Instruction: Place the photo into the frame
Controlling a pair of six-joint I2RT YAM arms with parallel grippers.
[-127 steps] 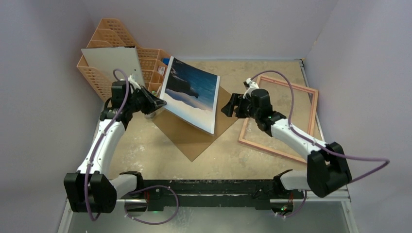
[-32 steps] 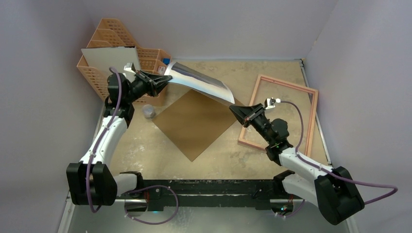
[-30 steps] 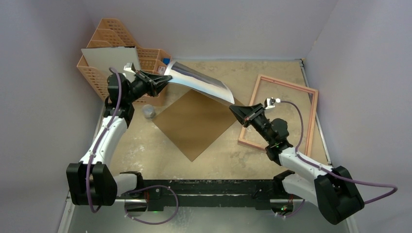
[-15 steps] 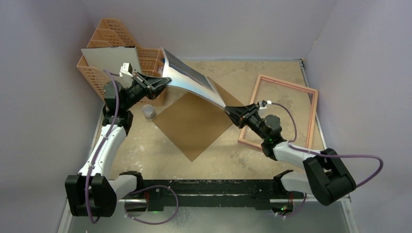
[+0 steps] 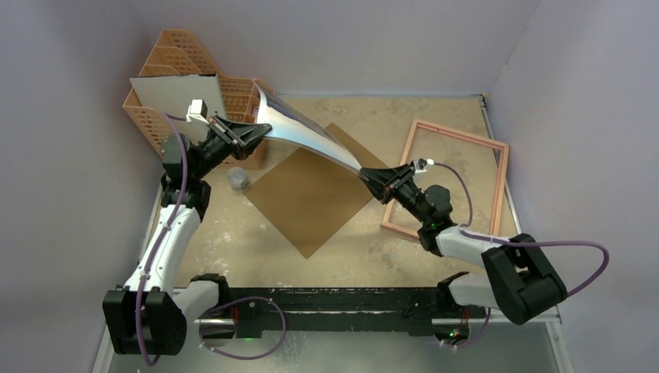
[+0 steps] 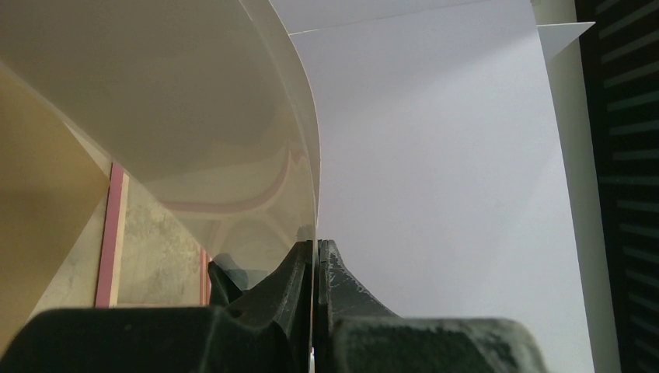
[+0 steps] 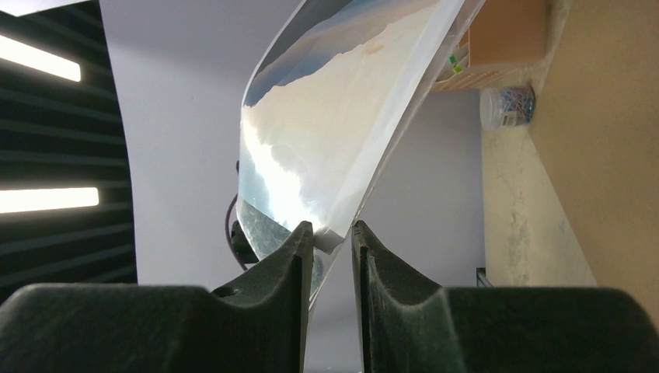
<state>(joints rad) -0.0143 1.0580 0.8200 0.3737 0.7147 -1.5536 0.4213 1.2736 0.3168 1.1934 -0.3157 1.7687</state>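
The photo (image 5: 307, 134) hangs in the air over the table, bowed and twisted, its glossy side (image 7: 334, 116) catching light. My left gripper (image 5: 262, 130) is shut on its lower left corner, and the sheet is pinched between the closed fingers (image 6: 316, 242). My right gripper (image 5: 364, 172) is at the photo's lower right corner. Its jaws stand apart, and the corner lies loosely between them (image 7: 332, 227), against one finger. The pink frame (image 5: 464, 134) lies flat on the table to the right, and a strip of it (image 6: 109, 233) shows in the left wrist view.
A brown backing board (image 5: 303, 206) lies on the table under the photo. An orange mesh rack (image 5: 175, 58) holding a white board (image 5: 179, 97) stands at the back left. A small jar (image 5: 238, 179) sits near it. Walls close in on both sides.
The photo's left end has tipped up steeper and the sheet is more twisted. My right gripper rose and turned to reach the lower corner. Four seconds ago only the left gripper was on the photo.
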